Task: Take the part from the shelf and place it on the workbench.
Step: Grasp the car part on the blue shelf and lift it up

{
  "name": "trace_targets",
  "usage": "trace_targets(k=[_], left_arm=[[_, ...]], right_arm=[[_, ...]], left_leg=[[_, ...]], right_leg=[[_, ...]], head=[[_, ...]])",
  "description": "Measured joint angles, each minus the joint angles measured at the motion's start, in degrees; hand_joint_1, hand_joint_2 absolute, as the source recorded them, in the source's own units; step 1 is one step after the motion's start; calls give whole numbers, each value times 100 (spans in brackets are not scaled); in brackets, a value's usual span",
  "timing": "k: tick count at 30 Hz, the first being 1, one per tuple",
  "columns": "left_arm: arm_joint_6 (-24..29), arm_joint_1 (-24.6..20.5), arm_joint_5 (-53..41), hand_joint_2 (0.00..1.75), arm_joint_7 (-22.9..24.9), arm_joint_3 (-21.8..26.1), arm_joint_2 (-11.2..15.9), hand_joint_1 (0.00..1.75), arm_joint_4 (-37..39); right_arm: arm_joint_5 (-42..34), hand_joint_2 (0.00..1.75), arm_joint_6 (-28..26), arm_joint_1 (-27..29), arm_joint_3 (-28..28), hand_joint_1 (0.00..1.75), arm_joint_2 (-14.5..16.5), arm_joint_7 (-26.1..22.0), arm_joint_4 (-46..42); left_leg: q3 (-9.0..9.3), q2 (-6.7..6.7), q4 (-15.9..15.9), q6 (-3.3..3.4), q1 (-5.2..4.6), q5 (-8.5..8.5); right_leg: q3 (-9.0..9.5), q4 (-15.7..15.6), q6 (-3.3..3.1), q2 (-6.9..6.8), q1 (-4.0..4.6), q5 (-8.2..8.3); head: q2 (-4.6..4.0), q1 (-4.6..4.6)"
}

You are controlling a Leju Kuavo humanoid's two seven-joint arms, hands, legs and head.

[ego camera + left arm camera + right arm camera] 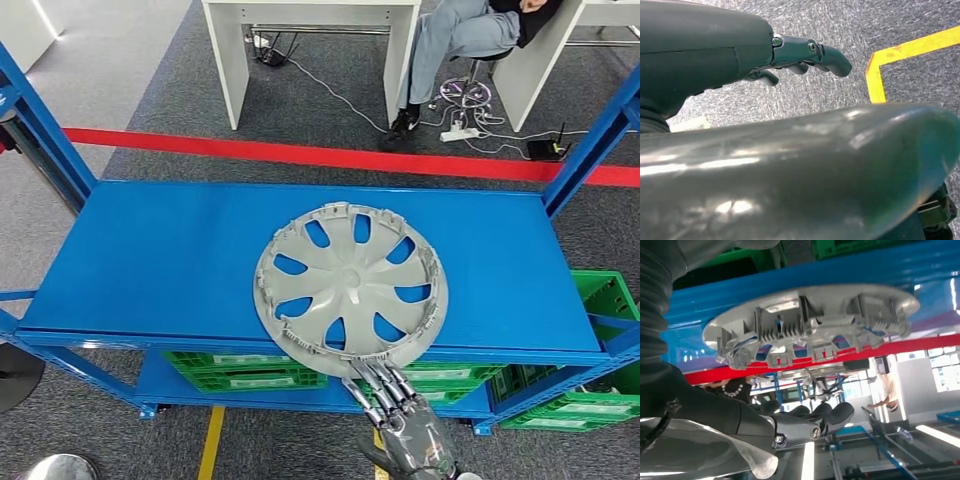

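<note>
The part is a grey wheel cover [351, 290] lying flat on the top level of the blue shelf [151, 260], its near rim jutting slightly over the front edge. My right hand [400, 415] comes up from below, fingers [377, 385] spread and reaching just under that near rim, holding nothing. The right wrist view looks along the cover's ribbed rim [810, 320]; there my right hand [806, 422] is stretched out a short gap away from it. My left hand [791, 55] hangs over grey carpet, fingers extended with nothing in them.
Green crates [241, 368] fill the lower shelf level, with more [604, 300] at the right. Blue uprights [45, 130] [589, 150] flank the shelf. Behind it run a red floor line [302, 155], white desks [226, 60] and a seated person [453, 40]. Yellow tape [881, 65] marks the floor.
</note>
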Motion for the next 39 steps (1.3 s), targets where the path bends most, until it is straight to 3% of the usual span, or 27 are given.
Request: trace_targets(k=[15, 28, 39], left_arm=[[-20, -1, -26, 0, 32, -18, 0, 0, 0], [-51, -3, -102, 0, 137, -110, -2, 0, 0], [-76, -3, -96, 0, 182, -111, -4, 0, 1]], right_arm=[[-56, 175, 1, -104, 77, 0, 121, -154, 374], [-132, 175, 15, -393, -190, 0, 1033, -408, 1292], [-134, 175, 14, -437, -444, 0, 1380, -428, 1541]], left_leg=[[-1, 0, 0, 0, 0, 0], [-1, -1, 0, 3, 1, 3], [-2, -1, 0, 3, 0, 3]], right_leg=[[1, 0, 0, -1, 1, 0], [2, 1, 0, -5, 1, 1], [1, 1, 0, -5, 1, 1]], head=[[0, 0], [0, -1], [0, -1]])
